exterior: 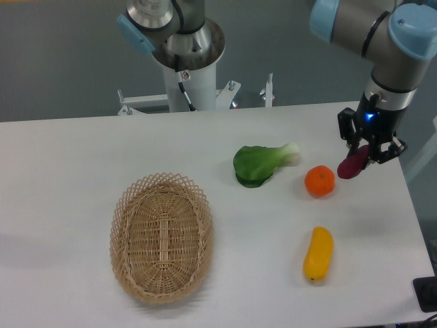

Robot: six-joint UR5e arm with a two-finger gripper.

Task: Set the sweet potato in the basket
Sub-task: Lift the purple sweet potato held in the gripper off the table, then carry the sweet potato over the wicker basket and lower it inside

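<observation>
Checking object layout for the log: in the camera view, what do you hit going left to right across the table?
basket → bok choy → orange → sweet potato, held in the gripper. The yellow vegetable overlaps the orange's column, nearer the camera, so I left it unranked.

- I get 1 fixed view, set high at the table's [82,143] front edge, looking down and across toward the arm's base [188,61].
- It sits moderately near; the table fills most of it.
</observation>
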